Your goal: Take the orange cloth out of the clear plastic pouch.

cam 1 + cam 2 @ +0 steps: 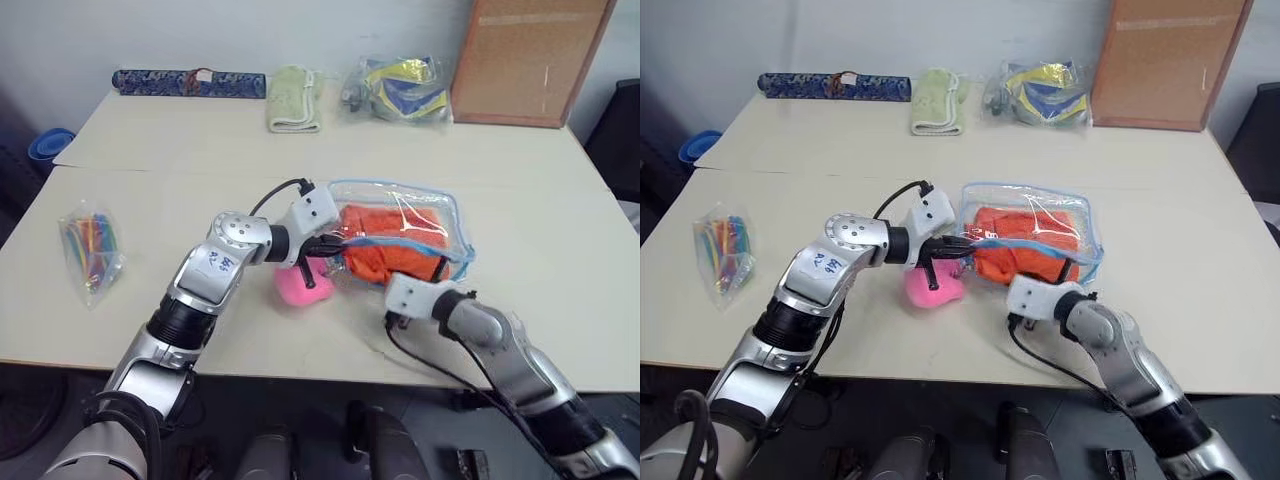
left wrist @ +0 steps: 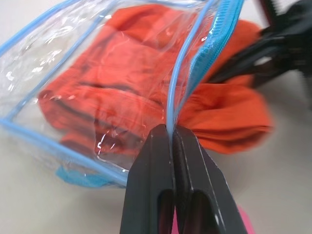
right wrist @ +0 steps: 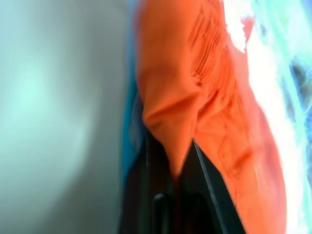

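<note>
Head views: the clear plastic pouch (image 1: 400, 228) is lying on the table (image 1: 560, 230), mid-table in front of the robot, with the orange cloth (image 1: 385, 245) sitting mostly inside it. The left gripper (image 1: 335, 243) is reaching in from the left and meeting the pouch's open blue-trimmed edge, just above a pink heart plush (image 1: 300, 285). The right gripper (image 1: 437, 268) is coming in from the near side at the pouch's near right corner, where orange fabric is poking out.

Left wrist view: the left gripper's fingers (image 2: 151, 180) are pressing flat together, pinching the pouch's thin blue rim between them. The cloth is bunching behind the clear wall, one fold spilling out past the zipper edge onto the table. The right gripper's dark fingers (image 2: 253, 66) are showing beyond, against that fold.

Right wrist view: the right gripper's fingers (image 3: 146, 195) are clamping a fold of the orange cloth, which is rising out from between them.
</note>
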Robot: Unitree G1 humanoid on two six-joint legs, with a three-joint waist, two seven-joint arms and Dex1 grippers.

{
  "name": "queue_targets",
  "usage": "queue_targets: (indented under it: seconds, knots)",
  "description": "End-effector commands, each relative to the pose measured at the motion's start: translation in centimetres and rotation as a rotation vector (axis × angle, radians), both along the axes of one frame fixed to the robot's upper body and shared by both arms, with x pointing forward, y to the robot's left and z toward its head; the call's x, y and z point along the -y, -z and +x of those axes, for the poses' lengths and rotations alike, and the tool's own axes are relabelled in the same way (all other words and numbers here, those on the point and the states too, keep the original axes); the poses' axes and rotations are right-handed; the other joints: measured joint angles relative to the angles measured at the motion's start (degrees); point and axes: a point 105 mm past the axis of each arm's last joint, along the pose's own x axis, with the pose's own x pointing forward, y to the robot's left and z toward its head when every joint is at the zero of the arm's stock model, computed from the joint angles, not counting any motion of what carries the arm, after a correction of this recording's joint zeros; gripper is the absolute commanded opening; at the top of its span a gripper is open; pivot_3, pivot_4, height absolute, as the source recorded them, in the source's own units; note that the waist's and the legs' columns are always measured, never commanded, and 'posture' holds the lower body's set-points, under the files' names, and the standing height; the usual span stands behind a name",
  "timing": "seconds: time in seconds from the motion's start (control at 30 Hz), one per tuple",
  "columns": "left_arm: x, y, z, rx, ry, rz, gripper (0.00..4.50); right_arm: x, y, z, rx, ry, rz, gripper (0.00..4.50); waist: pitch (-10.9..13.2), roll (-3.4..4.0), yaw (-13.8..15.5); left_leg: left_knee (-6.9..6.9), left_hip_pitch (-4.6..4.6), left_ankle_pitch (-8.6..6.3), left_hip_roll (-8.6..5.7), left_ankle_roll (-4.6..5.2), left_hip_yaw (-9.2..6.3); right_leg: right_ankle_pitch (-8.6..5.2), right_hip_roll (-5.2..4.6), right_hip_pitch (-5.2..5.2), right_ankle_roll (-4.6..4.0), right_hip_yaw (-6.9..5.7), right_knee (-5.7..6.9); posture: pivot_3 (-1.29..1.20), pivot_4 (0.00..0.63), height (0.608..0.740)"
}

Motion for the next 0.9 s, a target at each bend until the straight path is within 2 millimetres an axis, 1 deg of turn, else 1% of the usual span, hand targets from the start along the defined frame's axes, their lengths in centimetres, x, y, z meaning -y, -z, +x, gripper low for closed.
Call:
queue_targets:
  seconds: [0.03,0.1,0.17,0.33,0.4,0.47,0.57,0.73,0.77,0.8,0.83,0.9]
  knots:
    - [-0.4,-1.5,1.3,0.091,-0.049,-0.003,0.00,-1.6,-1.9,-3.7,0.025,-0.214,0.011,0.04,0.0,0.00,0.1,0.00,0.00,0.00,-0.01,0.00,-0.01,0.00,0.01,0.01,0.00,0.00,0.01,0.00,0.150,0.740]
    - [-0.3,-1.7,1.9,0.099,-0.064,-0.011,0.00,-1.9,-1.7,-5.8,0.027,-0.333,-0.045,0.04,0.0,0.00,0.1,0.00,0.01,0.00,-0.01,0.00,0.00,0.00,0.03,0.03,0.00,-0.01,-0.01,0.00,0.150,0.740]
    - [-0.4,-1.8,2.6,0.103,-0.089,-0.023,0.00,-2.0,-1.5,-7.0,0.024,-0.406,-0.078,0.04,0.0,0.00,0.1,0.00,0.02,0.00,-0.02,0.00,0.01,0.00,0.04,0.02,0.00,0.00,0.00,0.00,0.150,0.740]
    - [-0.6,-2.1,4.5,0.128,-0.141,-0.031,0.00,-1.7,-1.1,-8.1,0.028,-0.501,-0.154,0.04,0.0,-0.01,0.1,0.00,0.04,0.00,-0.02,0.00,0.02,0.00,0.07,0.04,0.00,-0.01,0.01,0.00,0.150,0.740]
    - [-1.0,-2.1,5.2,0.149,-0.155,-0.017,0.00,-1.5,-0.6,-8.5,0.015,-0.535,-0.183,0.04,0.0,-0.01,0.1,0.00,0.03,0.00,-0.01,0.00,0.02,0.00,0.06,0.02,0.00,-0.01,0.00,0.00,0.150,0.740]
    - [-1.7,-2.1,5.9,0.175,-0.173,0.006,0.00,-0.8,0.0,-8.9,-0.013,-0.546,-0.216,0.04,0.0,-0.01,0.1,0.00,0.03,0.00,-0.01,0.00,0.02,0.00,0.06,0.03,0.00,-0.03,0.00,0.00,0.150,0.740]
    - [-3.4,-2.8,7.2,0.214,-0.218,0.032,0.00,1.3,0.8,-8.7,-0.044,-0.497,-0.261,0.04,0.0,-0.01,0.1,0.00,0.02,0.00,-0.01,0.00,0.04,0.00,0.07,0.03,0.00,-0.05,-0.01,0.00,0.150,0.740]
    - [-6.2,-3.3,7.8,0.244,-0.255,0.074,0.00,5.6,0.8,-6.7,-0.042,-0.310,-0.273,0.04,0.0,-0.01,0.1,-0.02,0.04,0.00,-0.01,0.01,0.08,0.00,0.03,0.03,0.00,-0.05,0.00,0.00,0.150,0.740]
    - [-6.8,-3.2,7.7,0.241,-0.251,0.081,0.00,7.2,0.3,-5.8,-0.039,-0.212,-0.244,0.04,0.0,-0.01,0.1,-0.02,0.04,0.00,-0.01,0.01,0.08,0.00,0.03,0.03,0.00,-0.05,0.01,0.00,0.150,0.740]
    - [-7.2,-3.1,7.5,0.240,-0.246,0.085,0.00,8.4,0.0,-5.2,-0.036,-0.145,-0.220,0.04,0.0,-0.01,0.1,-0.02,0.04,0.00,0.00,0.00,0.08,0.00,0.03,0.03,0.00,-0.04,0.00,0.00,0.150,0.740]
    - [-7.2,-3.0,6.9,0.234,-0.216,0.081,0.00,10.2,-0.7,-4.3,-0.030,-0.038,-0.180,0.04,0.0,-0.01,0.1,-0.02,0.03,0.00,0.00,0.01,0.09,0.00,0.02,0.03,0.00,-0.04,0.00,0.00,0.150,0.740]
    - [-6.9,-2.8,6.0,0.228,-0.164,0.074,0.00,12.7,-1.5,-3.3,-0.023,0.092,-0.132,0.04,0.0,-0.01,0.2,-0.03,0.04,0.00,0.00,0.01,0.11,0.00,0.00,0.03,0.00,-0.03,0.00,0.00,0.150,0.740]
